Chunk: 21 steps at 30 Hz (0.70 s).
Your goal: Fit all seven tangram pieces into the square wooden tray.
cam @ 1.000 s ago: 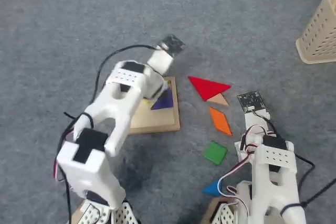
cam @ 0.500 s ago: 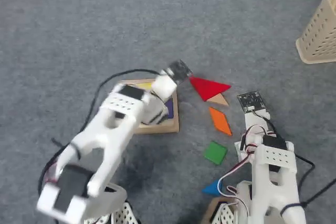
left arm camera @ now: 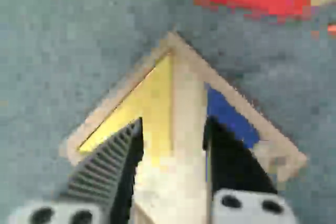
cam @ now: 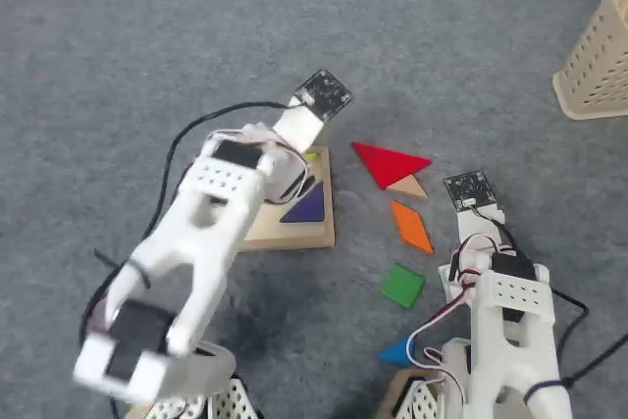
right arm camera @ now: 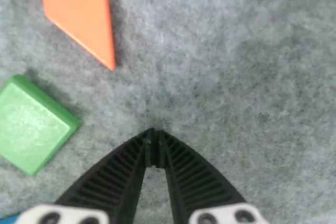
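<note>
The square wooden tray lies on the grey mat at centre left, holding a purple triangle and a yellow triangle. My left gripper hangs open just above the tray's middle, one finger over the yellow piece, the other over the purple piece. Right of the tray lie a red triangle, a tan triangle, an orange parallelogram, a green square and a blue piece. My right gripper is shut and empty, on the mat beside the green square and orange parallelogram.
A beige perforated tower stands at the back right edge. Grey mat stretches open behind and left of the tray. The left arm's cable loops over the mat left of the tray.
The left arm raised its gripper a little over the tray and shifted it slightly; more of the purple triangle shows. The right arm and loose pieces stayed still.
</note>
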{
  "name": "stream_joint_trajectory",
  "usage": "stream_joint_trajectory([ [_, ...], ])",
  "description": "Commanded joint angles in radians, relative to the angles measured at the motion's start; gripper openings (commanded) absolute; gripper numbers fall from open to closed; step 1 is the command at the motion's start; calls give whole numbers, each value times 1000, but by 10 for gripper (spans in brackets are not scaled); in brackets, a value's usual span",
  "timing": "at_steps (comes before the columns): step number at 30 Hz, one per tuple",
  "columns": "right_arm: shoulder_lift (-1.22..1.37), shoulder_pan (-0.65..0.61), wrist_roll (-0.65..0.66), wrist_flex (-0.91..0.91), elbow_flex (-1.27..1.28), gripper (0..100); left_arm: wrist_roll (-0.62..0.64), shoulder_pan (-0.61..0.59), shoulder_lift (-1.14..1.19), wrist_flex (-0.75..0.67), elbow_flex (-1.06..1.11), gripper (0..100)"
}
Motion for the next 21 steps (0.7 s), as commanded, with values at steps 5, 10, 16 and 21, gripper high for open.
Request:
stream_joint_trajectory([
  [5,-28,8,18,-8,-3,17,41,-57,222,-21,-168,175],
  [10,-28,8,18,-8,-3,17,9,-9,221,-11,-87,174],
  [16,-28,8,20,-8,-3,17,6,40,176,48,-10,174],
  [21,-28,8,20,-8,-3,17,6,83,9,98,81,174],
])
